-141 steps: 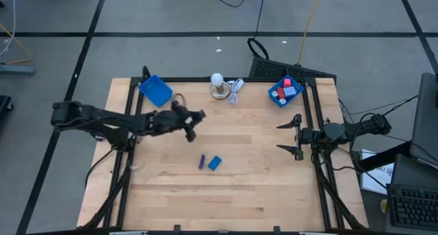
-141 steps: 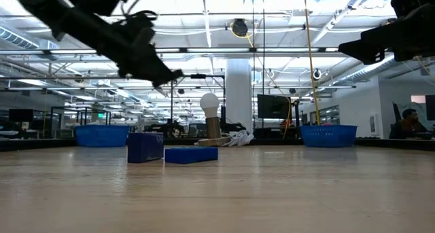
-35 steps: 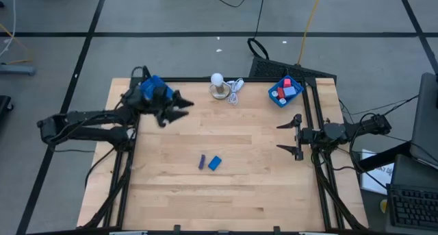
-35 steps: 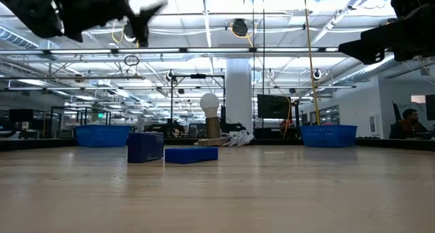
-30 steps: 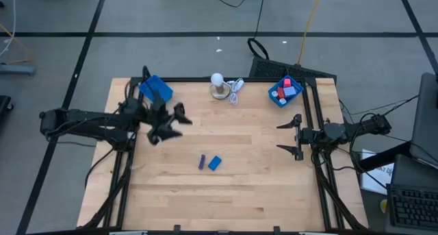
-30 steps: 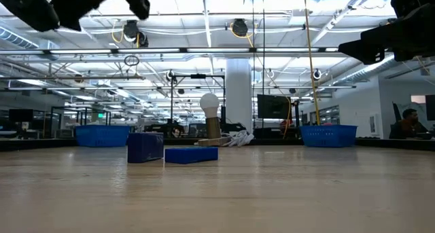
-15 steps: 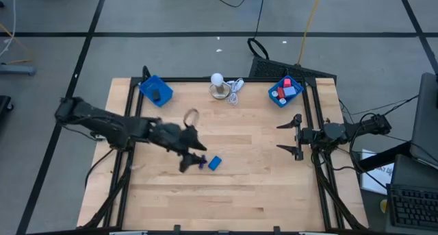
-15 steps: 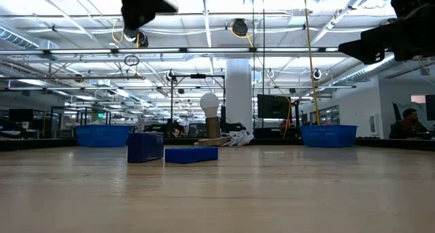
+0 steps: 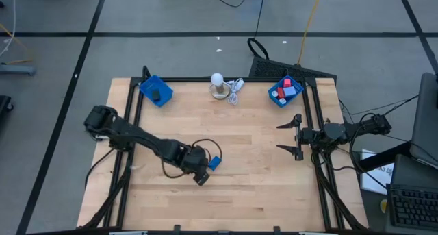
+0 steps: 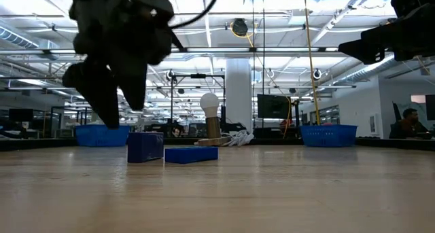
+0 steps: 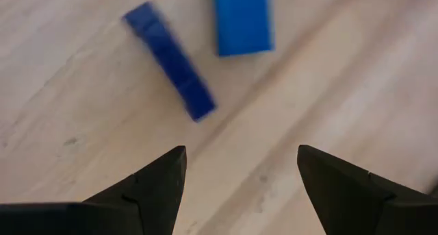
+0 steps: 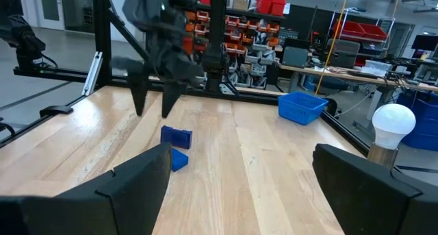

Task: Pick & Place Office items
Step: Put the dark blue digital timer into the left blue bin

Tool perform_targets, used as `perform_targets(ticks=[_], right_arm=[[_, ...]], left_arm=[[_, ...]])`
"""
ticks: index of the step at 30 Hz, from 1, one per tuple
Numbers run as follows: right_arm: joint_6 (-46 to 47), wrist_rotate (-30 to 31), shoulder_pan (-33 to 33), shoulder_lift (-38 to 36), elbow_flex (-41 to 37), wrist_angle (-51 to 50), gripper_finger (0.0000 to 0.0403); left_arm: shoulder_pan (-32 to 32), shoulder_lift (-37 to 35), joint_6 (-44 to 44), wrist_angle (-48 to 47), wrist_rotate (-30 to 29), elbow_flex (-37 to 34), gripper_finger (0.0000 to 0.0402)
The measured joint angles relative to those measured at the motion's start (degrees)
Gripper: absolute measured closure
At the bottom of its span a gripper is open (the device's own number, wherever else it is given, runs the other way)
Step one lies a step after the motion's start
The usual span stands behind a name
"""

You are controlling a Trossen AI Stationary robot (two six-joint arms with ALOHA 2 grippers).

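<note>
Two office items lie on the wood near the table's middle: a long dark blue block (image 11: 169, 60) and a lighter blue block (image 11: 243, 19), also seen as the dark block (image 10: 145, 147) and the flat block (image 10: 191, 154). My left gripper (image 9: 200, 175) hangs open just above and to the near side of them, fingers slanting down, touching neither. Its open fingers (image 11: 157, 177) frame bare wood in the left wrist view. My right gripper (image 9: 292, 133) waits open and level at the table's right edge.
A blue tray (image 9: 148, 88) at the far left holds a dark piece (image 9: 157, 94). A second blue tray (image 9: 274, 98) at the far right holds red and light blue pieces. A white bulb on a round base (image 9: 217, 83) with white cord (image 9: 235, 90) stands between them.
My left gripper has swung from beside the far-left tray toward the table's middle and near edge and come down. It has tipped from roughly level to pointing steeply down and rolled about its own line. It has opened wider. The two blue blocks have not moved.
</note>
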Motion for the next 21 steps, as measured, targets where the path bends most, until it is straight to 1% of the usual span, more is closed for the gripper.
perform_targets(ticks=[3, 8, 11, 16, 19, 21], right_arm=[[0.00, 0.00, 0.00, 0.00, 0.00, 0.00, 0.0060], [0.00, 0.01, -0.02, 0.00, 0.00, 0.00, 0.0060], [0.00, 0.01, 0.00, 0.00, 0.00, 0.00, 0.0060], [0.00, 0.01, -0.02, 0.00, 0.00, 0.00, 0.0060], [0.00, 0.01, -0.01, 0.00, 0.00, 0.00, 0.0060], [0.00, -0.01, 0.00, 0.02, 0.00, 0.00, 0.0060]], left_arm=[[0.54, 1.85, -2.87, 0.25, 0.41, 0.00, 0.0119], [0.79, 2.60, -6.57, 0.15, -0.09, 0.00, 0.0119], [1.25, 2.61, -8.51, -0.03, -3.94, 0.00, 0.0119], [1.81, 3.06, -9.18, 0.21, -11.17, 0.00, 0.0119], [1.83, 4.13, -9.90, 0.39, -11.42, 0.00, 0.0119], [1.83, 5.15, -10.67, 0.67, -10.52, 0.00, 0.0119]])
